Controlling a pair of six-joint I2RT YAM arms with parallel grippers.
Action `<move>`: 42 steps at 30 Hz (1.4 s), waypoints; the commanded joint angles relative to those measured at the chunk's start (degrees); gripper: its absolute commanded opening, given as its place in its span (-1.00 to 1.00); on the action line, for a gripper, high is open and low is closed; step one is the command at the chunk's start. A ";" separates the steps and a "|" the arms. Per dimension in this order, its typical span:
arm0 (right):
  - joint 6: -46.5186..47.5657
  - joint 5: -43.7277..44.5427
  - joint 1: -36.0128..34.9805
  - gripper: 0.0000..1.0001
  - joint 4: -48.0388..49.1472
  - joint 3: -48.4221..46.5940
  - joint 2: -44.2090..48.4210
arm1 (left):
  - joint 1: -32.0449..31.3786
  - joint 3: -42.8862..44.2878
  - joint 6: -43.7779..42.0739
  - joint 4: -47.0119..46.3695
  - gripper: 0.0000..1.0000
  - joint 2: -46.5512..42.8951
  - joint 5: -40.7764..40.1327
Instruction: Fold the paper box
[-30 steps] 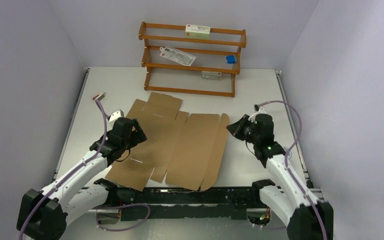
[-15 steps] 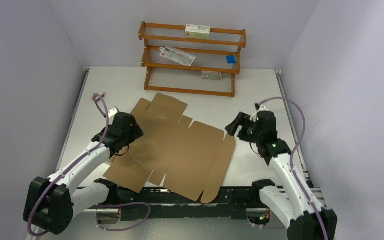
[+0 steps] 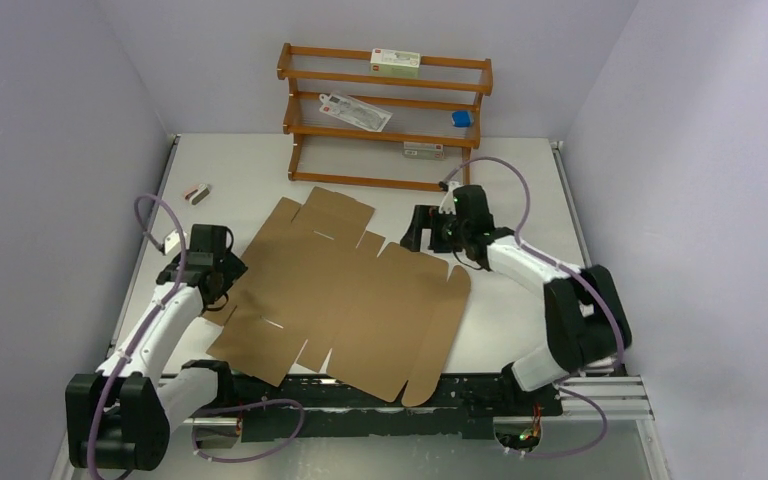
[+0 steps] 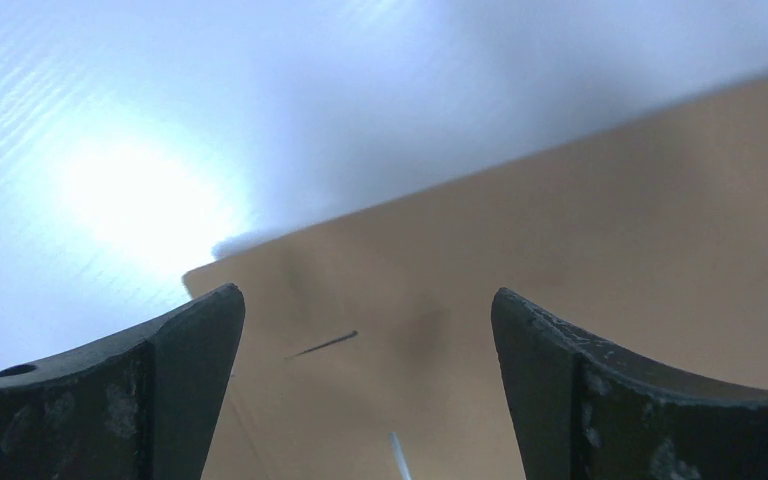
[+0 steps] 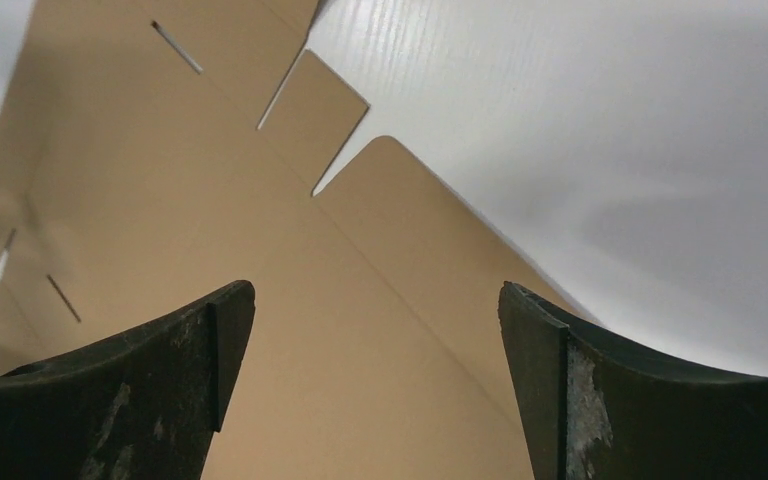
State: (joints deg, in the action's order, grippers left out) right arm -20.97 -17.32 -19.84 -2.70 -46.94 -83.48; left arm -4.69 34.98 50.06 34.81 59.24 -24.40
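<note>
- brown corrugated cardboard paper box [image 3: 350, 300], a die-cut sheet, lies flat and unfolded on the white worktop [image 3: 230, 170]
- left claw [image 4: 365, 310] spread wide, empty, at its left edge
- right claw [image 5: 375, 300] spread wide, empty, at its far right corner

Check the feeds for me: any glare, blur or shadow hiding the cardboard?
Left wrist: a bright glare patch washes out the table, and the paper box looks soft, with shadow above its edge. Right wrist: sharp, slots readable, only a faint shadow on the table. Top external: even light, no glare, sheet well lit.
</note>
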 commanded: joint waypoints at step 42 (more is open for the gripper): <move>0.42 0.16 -3.49 1.00 -16.14 9.50 10.51 | 3.37 18.94 -11.59 -14.60 0.97 34.43 23.68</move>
State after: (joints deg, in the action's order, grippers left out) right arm -20.16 -17.50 -23.22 -16.73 -36.27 -75.44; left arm 0.56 50.00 41.28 20.47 91.37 -3.92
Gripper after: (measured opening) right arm 0.997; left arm 0.985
